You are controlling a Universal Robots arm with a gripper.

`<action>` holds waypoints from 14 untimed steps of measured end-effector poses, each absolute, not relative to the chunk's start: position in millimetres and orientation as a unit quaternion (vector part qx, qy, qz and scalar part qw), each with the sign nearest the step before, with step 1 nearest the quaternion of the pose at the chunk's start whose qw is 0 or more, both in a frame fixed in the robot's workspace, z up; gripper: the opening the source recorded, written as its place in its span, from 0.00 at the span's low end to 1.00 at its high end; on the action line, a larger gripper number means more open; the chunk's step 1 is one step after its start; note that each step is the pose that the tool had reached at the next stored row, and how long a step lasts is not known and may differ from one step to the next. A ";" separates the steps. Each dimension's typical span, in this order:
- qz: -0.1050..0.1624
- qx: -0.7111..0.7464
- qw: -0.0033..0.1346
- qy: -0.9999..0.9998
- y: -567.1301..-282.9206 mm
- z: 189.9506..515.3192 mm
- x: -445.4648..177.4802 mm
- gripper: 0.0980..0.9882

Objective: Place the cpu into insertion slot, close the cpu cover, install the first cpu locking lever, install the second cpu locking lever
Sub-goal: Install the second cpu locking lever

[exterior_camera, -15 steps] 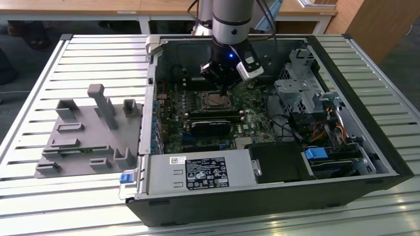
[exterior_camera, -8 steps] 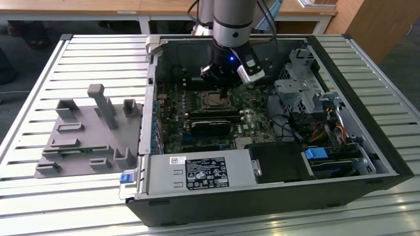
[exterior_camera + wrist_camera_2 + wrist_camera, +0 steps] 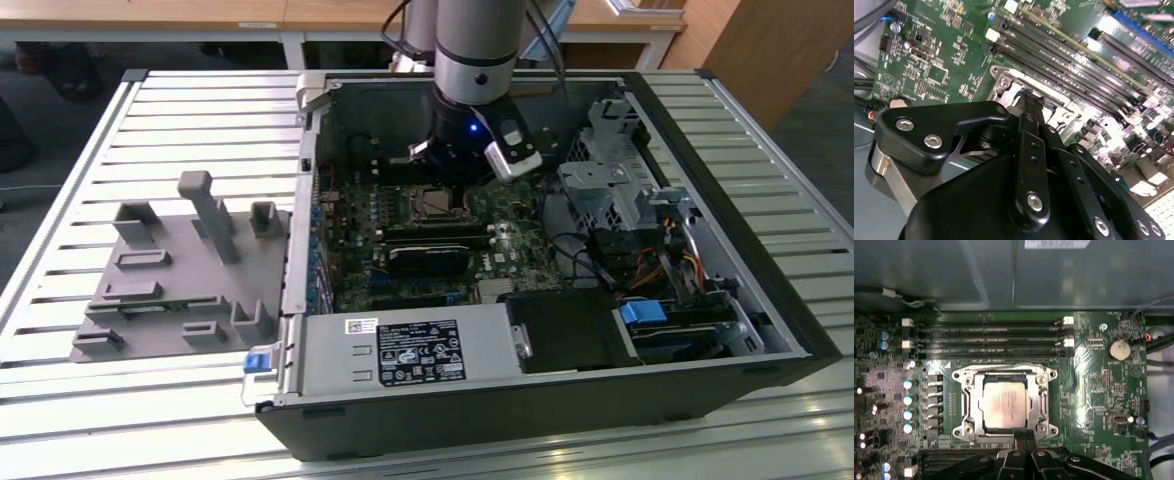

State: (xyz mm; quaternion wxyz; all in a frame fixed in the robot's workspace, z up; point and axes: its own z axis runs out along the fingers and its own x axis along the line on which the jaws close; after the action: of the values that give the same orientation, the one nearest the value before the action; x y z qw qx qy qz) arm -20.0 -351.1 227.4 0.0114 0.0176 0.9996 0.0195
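The cpu (image 3: 1004,402) lies flat in the insertion slot (image 3: 968,405), its silvery face up. The cpu cover (image 3: 1040,399) lies down around it as a silvery frame. A thin wire lever (image 3: 1004,370) runs along the socket's edge on the memory slot side. My gripper (image 3: 1024,436) is shut with nothing between its fingers, its tips right at the socket's opposite edge. The second wrist view shows the joined fingertips (image 3: 1030,98) over the socket's metal frame (image 3: 1004,82). In the exterior view the arm's wrist (image 3: 470,140) hangs inside the computer case, just behind the socket (image 3: 434,203).
Long black memory slots (image 3: 989,340) run beside the socket. A coin battery (image 3: 1119,349) sits on the green board. The case holds a power supply (image 3: 400,350), drive cages (image 3: 607,190) and cables (image 3: 667,265). A grey fixture (image 3: 180,270) stands on the table at the exterior view's left.
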 end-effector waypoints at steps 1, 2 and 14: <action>0.020 0.018 0.011 1.000 -352.5 227.4 -20.0 0.01; 0.020 0.018 0.011 1.000 -353.9 227.4 -19.9 0.01; 0.026 0.018 0.011 0.999 -368.0 227.4 -41.3 0.01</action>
State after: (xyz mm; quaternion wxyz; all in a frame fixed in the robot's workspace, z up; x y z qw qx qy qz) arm -41.3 -368.0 227.4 0.0111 0.0177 0.9995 0.0256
